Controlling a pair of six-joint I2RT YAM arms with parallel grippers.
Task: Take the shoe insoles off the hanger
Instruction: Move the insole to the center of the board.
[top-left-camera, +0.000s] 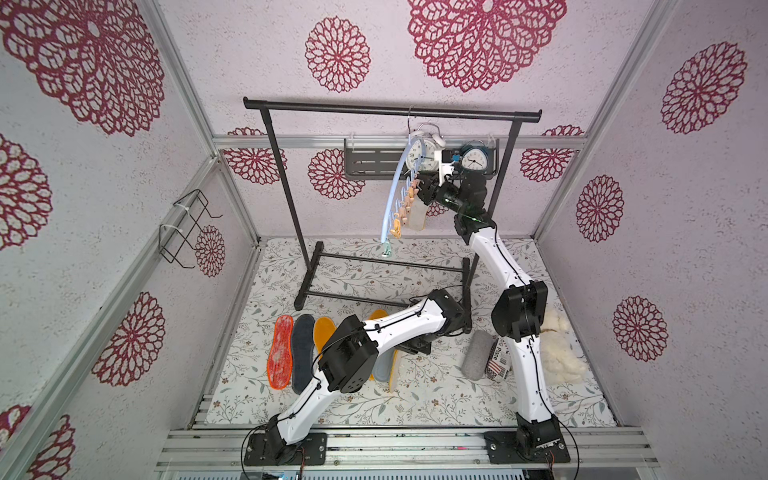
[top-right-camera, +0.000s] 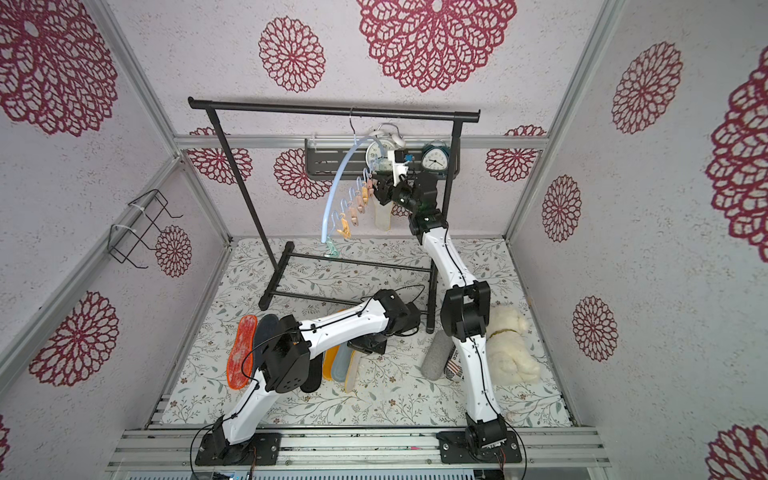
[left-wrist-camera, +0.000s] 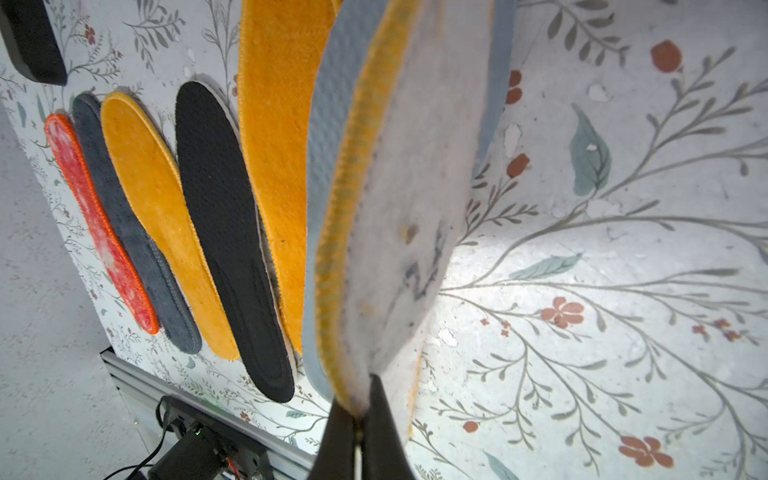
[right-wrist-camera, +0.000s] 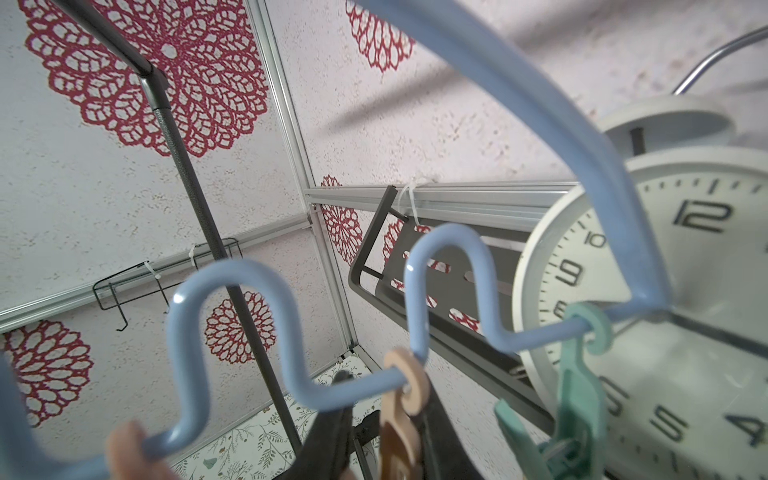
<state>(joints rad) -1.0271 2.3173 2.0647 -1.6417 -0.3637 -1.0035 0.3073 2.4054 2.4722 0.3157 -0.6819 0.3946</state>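
Robot lab test cell dressed as a home corner: alu-profile frame (top-left-camera: 291, 142) w/ wallpapered panels (top-left-camera: 249, 50) (red rosettes), floral-print bench (top-left-camera: 436, 399), and two robot-arm base plates (top-left-camera: 316, 449) bolted to a rail (top-left-camera: 415, 446) at the near edge. Household props: black garment rack (top-left-camera: 390, 109) far centre, alarm clocks (top-left-camera: 473, 160) on a shelf (top-left-camera: 370, 162) behind it, wire bracket (top-left-camera: 187, 226) zip-tied at left.

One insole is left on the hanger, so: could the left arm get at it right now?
Probably not. The left gripper is low over the table, jaws shut on a yellow-edged insole, and the right gripper sits right beside the hanging pale insole on the hanger, crowding the approach.
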